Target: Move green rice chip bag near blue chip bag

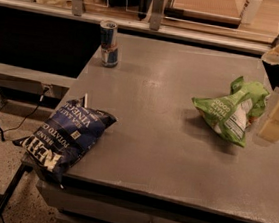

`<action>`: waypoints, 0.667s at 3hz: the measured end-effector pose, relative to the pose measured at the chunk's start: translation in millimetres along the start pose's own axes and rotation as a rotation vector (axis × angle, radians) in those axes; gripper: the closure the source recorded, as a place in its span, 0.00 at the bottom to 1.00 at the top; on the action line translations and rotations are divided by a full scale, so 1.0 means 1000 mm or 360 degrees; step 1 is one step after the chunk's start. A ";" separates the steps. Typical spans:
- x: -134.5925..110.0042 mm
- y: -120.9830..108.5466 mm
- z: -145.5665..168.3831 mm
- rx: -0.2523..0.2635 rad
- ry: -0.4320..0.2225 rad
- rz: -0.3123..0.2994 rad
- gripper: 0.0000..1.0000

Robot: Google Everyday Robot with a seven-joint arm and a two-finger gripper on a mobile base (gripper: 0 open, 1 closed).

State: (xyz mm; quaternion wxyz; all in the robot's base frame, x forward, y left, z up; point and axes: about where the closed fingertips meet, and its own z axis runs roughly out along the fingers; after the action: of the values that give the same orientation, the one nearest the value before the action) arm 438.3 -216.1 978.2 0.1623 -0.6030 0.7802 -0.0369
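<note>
Our gripper (278,119) sits at the right beside the green bag (227,113), which looks light and crinkly, best pinched at its scrunched end, but it is open and not gripping.

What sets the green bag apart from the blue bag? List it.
The green bag is smaller and lime; the blue bag is larger and navy. Green lies on the right of the table beside the gripper; blue overhangs the front-left corner. Both are crumpled snack bags.
</note>
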 end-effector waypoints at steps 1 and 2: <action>0.000 -0.001 -0.001 0.0006 0.0001 -0.0001 0.00; 0.001 -0.012 0.006 0.0017 0.0023 -0.0068 0.00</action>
State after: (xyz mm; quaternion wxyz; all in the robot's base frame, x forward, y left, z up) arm 450.7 -219.3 974.9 0.1590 -0.6184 0.7680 -0.0490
